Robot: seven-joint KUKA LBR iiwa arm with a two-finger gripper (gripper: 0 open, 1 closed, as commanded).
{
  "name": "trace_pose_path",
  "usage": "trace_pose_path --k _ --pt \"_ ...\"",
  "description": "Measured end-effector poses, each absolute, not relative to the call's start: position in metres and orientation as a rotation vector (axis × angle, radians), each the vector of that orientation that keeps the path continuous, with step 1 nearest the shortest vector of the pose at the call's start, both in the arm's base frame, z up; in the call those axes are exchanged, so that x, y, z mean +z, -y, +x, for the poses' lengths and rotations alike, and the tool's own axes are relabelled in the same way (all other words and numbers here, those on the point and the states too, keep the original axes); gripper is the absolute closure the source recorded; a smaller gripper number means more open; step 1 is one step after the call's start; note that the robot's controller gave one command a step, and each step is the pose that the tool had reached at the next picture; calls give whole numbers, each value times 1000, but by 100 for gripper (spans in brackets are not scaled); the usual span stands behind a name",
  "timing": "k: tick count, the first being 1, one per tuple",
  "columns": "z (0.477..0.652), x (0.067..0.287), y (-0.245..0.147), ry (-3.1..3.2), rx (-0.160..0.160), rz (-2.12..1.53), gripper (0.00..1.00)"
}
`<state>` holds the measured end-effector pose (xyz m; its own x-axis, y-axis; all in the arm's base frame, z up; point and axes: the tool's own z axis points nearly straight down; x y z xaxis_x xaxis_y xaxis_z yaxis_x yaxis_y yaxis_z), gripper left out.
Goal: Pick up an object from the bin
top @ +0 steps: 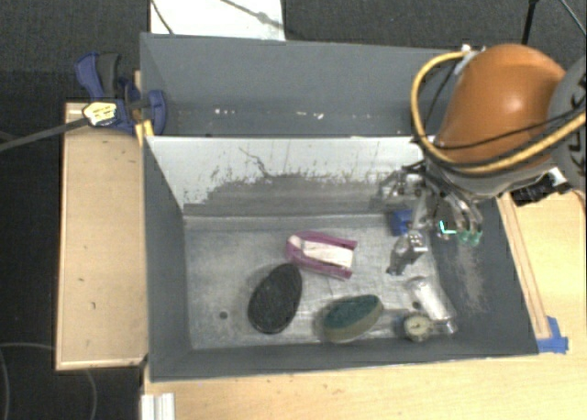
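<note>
Grey walls of the bin (229, 180) slope to a flat floor, which is likely why the loose things lie low along its 6 o'clock side.

Camera view: the gripper (404, 258) hangs at the floor's 3 o'clock; whether it is released or clenched I cannot tell. A clear silvery piece (429, 299) lies nearest, at its 5 o'clock. A green oval pad (348, 315), a black oval (275, 299) and a purple-and-white bar (321, 255) lie toward its 8 to 9 o'clock.

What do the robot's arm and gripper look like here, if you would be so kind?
The wrist wears a rounded orange-brown cover, with a yellow cable and black cables looped around it. Beneath it is the gripper, of silvery metal, with small blue and green parts.
</note>
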<state>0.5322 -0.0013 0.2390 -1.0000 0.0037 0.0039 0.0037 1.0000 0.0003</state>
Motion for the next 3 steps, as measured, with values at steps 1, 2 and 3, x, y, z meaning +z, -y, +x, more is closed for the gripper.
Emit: trace_pose_path --k 1,2,3 --pt "576 80 -75 3138 -3 -4 0" --pt "578 85 -73 3144 -2 -9 100" --pt "564 256 -56 3149 -1 113 100"
